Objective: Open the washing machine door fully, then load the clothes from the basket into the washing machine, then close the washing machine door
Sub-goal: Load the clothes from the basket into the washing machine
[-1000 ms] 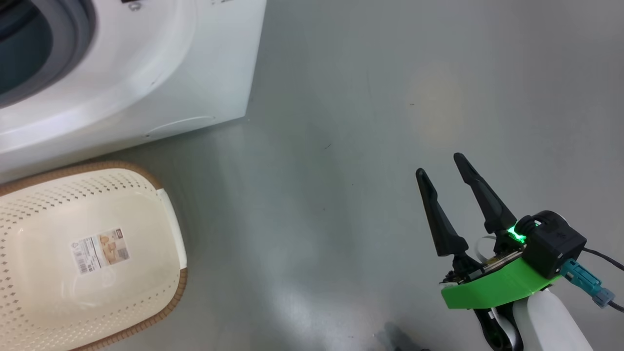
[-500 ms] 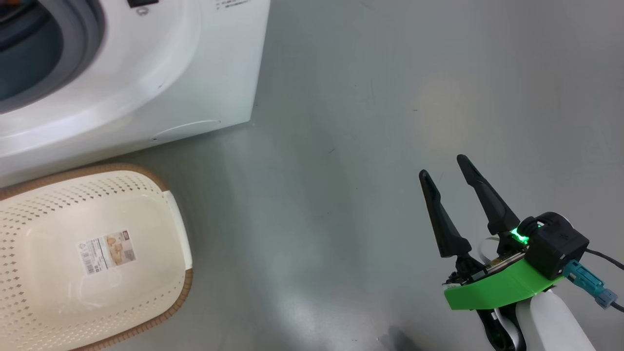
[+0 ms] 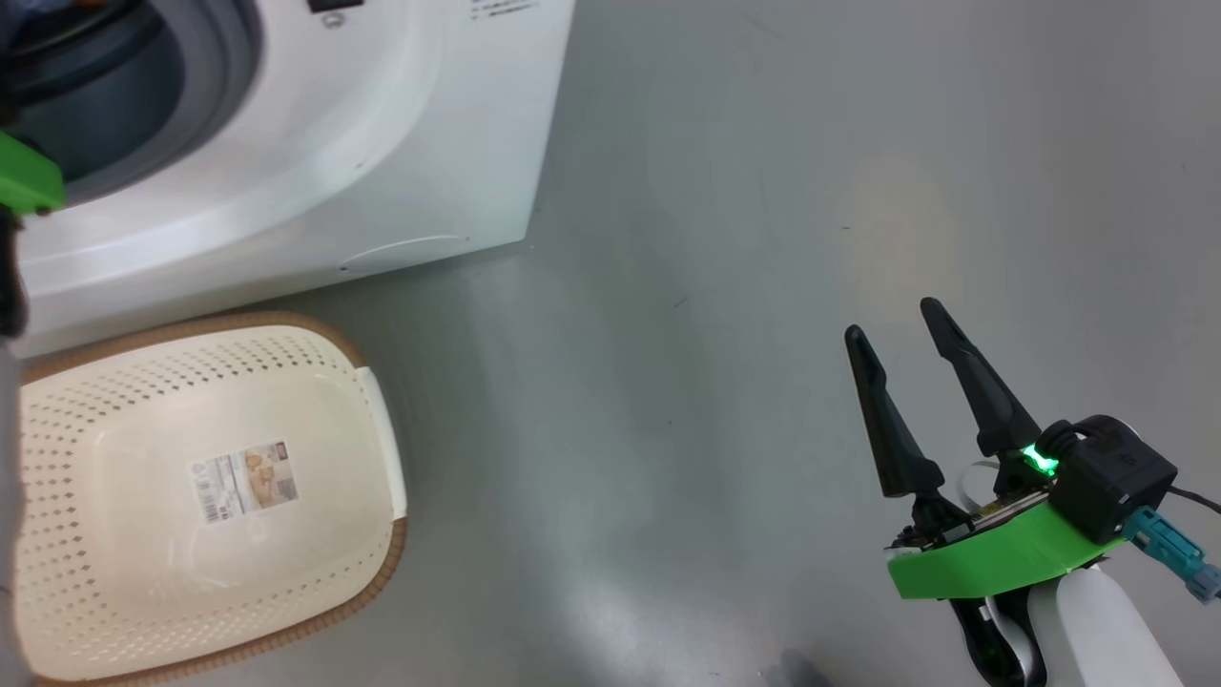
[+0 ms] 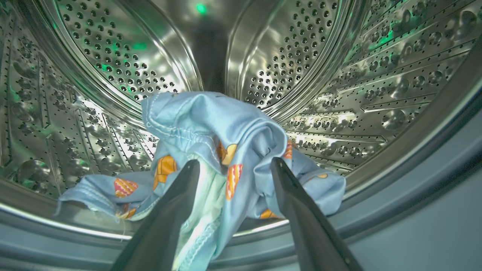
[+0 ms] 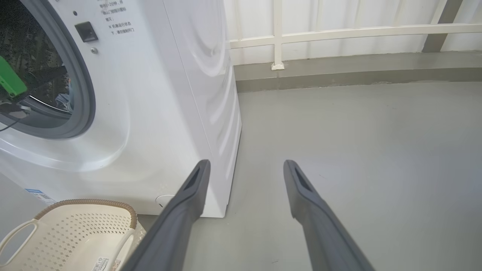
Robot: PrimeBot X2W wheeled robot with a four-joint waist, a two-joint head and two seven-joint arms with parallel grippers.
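1. Evidently I am at the end of the loading step: my left fingers [image 4: 169, 210] are spread wide inside the steel drum [image 4: 113, 67], and the light blue garment [image 4: 226, 128] lies bunched between them, gripped by neither.
2. That garment is soft, crumpled cotton-like cloth with stitched hems and orange-brown printed figures. Part of it rests on the drum's lower wall, and a fold droops over the front lip towards the grey rubber gasket [image 4: 414, 180].
3. My right fingers [image 3: 892, 429] are also spread, holding nothing, and hover over the bare grey floor [image 3: 715, 239], well apart from the washing machine [image 3: 382, 162].
4. As for the basket [image 3: 396, 544], it sits on the floor just in front of the machine. It is cream perforated plastic with a brown woven-look rim, and only the paper label [image 3: 243, 480] lies in its bottom, so I judge there is nothing left to fetch.
5. Next, I think, the drooping fold wants nudging deeper, or it may get caught in the seal.
6. After that I would draw my left arm clear of the round opening and swing the door shut.
7. Glossy white panels and polished, dimpled steel look slippery, so I would push with a flat, steady contact.
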